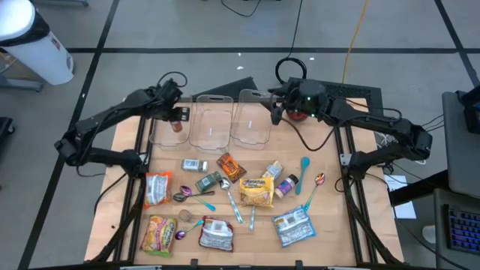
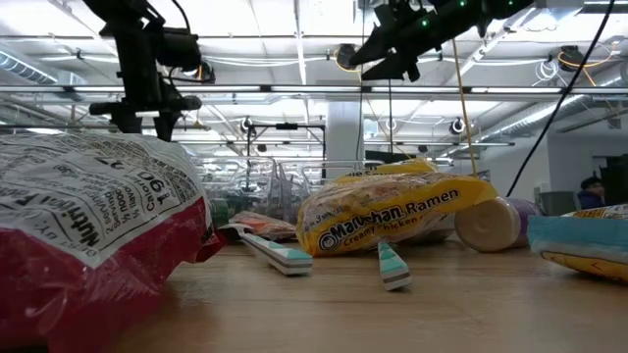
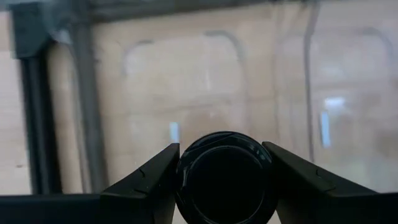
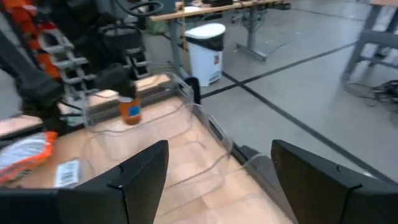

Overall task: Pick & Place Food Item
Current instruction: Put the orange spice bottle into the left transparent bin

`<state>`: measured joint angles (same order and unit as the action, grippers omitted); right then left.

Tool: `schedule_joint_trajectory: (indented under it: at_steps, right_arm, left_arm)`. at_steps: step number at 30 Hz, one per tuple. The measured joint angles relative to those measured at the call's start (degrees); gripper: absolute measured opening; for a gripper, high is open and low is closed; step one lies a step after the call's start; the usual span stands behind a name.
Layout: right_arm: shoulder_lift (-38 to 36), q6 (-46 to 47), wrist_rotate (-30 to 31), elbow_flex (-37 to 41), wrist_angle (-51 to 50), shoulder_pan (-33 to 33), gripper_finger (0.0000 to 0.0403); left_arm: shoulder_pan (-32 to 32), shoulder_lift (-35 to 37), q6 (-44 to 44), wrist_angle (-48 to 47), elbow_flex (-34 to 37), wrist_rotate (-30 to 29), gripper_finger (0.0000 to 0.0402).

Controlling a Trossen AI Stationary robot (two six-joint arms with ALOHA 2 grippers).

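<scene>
The left gripper (image 1: 177,118) hangs over the leftmost clear plastic bin (image 1: 166,122) at the far side of the light wooden surface (image 1: 330,217), its fingers (image 3: 146,180) clamped on a small round jar with an orange label and black lid (image 1: 178,126). In the left wrist view only the black lid shows, filling the gap between the two dark fingers; the jar's body is hidden beneath it, and the bin below is a blur of clear walls. The right wrist view catches the same jar from farther off, orange label visible, but its writing is too small to read.

The right gripper (image 1: 276,107) hovers by the far corner of the rightmost clear bin (image 1: 251,118), its fingers spread apart with nothing between them.

In the low view, a yellow noodle packet (image 2: 392,221) reads "Maruchan Ramen" with "Creamy Chicken" beneath (partly covered by a striped teal spoon handle (image 2: 393,267)). A red and white pouch (image 2: 83,230) crowds that view's near side and is cut off by the edge; its print runs upside down, with "190" legible. A pale round jar lying on its side (image 2: 489,224) sits just beside the ramen. The bins behind are hard to make out through the clutter.

From above, other packets, spoons and small jars lie scattered over the near half of the surface, their labels unreadable.
</scene>
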<state>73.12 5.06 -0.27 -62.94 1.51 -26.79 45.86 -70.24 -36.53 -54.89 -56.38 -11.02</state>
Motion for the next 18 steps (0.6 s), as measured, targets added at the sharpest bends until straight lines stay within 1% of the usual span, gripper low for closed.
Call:
schedule_joint_trajectory:
  at_steps: [3,7,12,18]
  right_arm:
    - [0.00,1.63,-3.22,-0.02,0.08,-1.35,0.0279]
    - [0.00,2.39,-5.85,-0.02,0.39,-2.37,0.0279]
    - [0.00,1.56,-5.95,-0.02,0.43,-2.51,0.0279]
    - [0.00,1.48,-5.79,-0.02,0.49,-3.24,0.0279]
  left_arm:
    - [1.61,0.00,-1.32,1.18,-0.02,-1.73,0.0207]
    - [5.16,0.00,-1.58,4.13,-0.02,-2.03,0.0207]
    - [8.79,-1.21,-2.04,8.54,-0.06,-2.13,0.0207]
    - [12.22,-4.00,0.80,9.78,-0.08,-2.72,0.0207]
